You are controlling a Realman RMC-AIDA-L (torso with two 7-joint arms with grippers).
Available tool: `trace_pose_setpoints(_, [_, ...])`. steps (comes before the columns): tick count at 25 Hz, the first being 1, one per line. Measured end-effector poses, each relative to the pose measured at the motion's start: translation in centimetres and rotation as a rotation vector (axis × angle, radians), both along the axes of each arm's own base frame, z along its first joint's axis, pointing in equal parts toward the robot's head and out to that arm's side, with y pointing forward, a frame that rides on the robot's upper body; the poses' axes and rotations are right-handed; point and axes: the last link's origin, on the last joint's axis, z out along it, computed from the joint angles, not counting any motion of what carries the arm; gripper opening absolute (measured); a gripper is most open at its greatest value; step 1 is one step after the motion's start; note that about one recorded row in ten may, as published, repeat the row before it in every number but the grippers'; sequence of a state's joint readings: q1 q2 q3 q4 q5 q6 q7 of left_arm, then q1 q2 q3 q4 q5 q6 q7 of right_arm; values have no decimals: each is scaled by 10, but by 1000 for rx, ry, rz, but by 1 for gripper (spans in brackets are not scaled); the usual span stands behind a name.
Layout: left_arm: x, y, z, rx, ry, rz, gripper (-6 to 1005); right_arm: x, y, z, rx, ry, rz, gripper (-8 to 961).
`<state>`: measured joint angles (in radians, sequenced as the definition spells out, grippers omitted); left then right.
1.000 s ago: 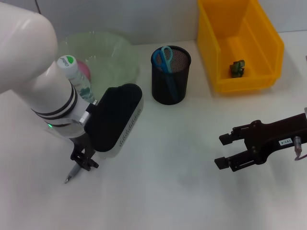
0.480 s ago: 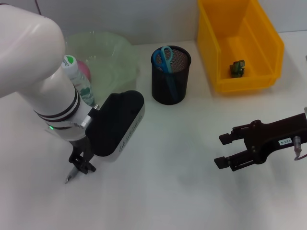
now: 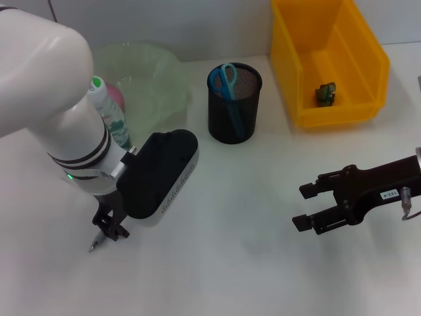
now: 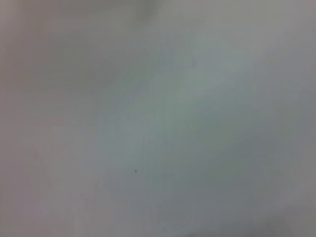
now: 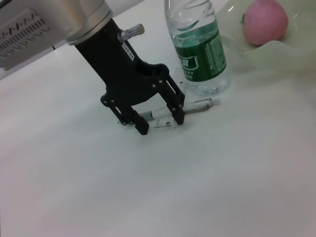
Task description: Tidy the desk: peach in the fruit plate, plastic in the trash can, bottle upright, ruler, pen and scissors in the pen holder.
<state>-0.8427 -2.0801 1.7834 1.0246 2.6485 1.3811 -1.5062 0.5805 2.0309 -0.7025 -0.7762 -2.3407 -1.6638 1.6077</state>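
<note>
The left gripper [image 5: 157,120] stood low with its fingers spread along one side of the pen [image 5: 177,109], which lay on the desk beside the upright bottle [image 5: 197,47]; the right gripper [image 3: 308,207] waited open, well apart

Even, bright overhead light fills my head view, leaving only faint, soft shadows on the white desk [image 3: 250,217] beneath my left gripper [image 3: 108,230] and right gripper [image 3: 309,207], and my nearest white arm casing [image 3: 39,72] looks washed out and slightly soft. My left wrist view is a featureless grey-white blur, wholly out of focus, with nothing recognisable in it. My right wrist view is sharp and well lit, with small glints on the clear bottle [image 5: 200,47] and a pale shadow under the pen [image 5: 182,109].
</note>
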Motion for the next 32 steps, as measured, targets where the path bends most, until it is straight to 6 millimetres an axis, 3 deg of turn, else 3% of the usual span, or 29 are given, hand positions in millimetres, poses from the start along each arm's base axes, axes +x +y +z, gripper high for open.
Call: trace_pose_setpoints(32, [0, 1, -4, -25, -6, -56, 534, 1, 0, 0, 0, -3, -1, 817])
